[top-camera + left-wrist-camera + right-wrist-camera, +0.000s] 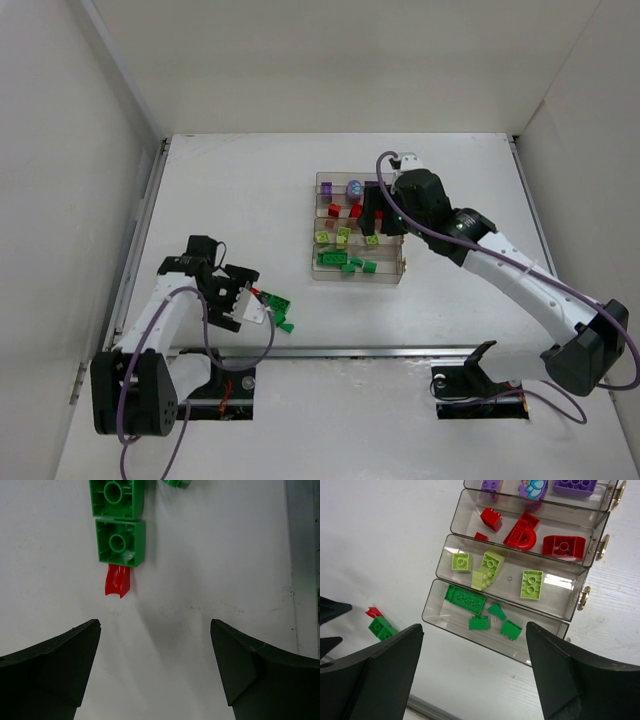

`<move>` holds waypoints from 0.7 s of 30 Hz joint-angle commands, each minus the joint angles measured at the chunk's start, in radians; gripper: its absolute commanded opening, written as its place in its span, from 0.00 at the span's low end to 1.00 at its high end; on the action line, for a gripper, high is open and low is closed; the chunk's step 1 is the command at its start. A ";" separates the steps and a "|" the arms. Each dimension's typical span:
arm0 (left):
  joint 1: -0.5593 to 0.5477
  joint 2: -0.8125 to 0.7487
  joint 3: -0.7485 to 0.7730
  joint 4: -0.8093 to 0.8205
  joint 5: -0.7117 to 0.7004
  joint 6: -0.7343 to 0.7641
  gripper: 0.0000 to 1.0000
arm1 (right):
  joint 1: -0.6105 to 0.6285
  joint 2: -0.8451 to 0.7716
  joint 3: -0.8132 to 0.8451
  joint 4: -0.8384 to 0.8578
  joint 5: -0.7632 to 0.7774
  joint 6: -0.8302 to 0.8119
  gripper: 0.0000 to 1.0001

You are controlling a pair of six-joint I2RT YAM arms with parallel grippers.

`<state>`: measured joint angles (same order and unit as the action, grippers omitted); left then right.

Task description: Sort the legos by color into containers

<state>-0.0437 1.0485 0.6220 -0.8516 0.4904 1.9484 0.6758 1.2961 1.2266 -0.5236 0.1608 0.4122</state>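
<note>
Two dark green legos (121,542) lie end to end on the white table, with a small red lego (118,580) touching the nearer one. My left gripper (155,622) hovers open just short of the red piece, nothing between its fingers. In the top view this group (278,301) sits right of the left gripper (256,300). The clear containers tray (510,580) holds purple, red, lime and dark green bricks, one color per compartment. My right gripper (474,627) hangs open and empty over the tray's right side.
Another green brick (176,482) lies slightly apart at the view's top edge. A metal rail (400,351) runs along the table's near edge, close to the loose bricks. White walls enclose the table on three sides.
</note>
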 commanded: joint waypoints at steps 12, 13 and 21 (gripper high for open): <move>-0.151 0.206 0.110 0.051 0.001 0.060 0.81 | 0.008 -0.037 -0.026 0.051 0.017 0.016 0.89; -0.151 0.206 0.099 0.080 0.000 0.044 0.80 | 0.008 -0.037 -0.026 0.051 0.017 0.016 0.89; -0.160 0.284 0.099 0.134 -0.053 0.032 0.65 | 0.008 -0.027 -0.016 0.051 0.017 0.007 0.89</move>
<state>-0.1955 1.3193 0.7280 -0.7136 0.4423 1.9717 0.6758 1.2877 1.1954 -0.5102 0.1623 0.4191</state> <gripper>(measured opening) 0.660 0.886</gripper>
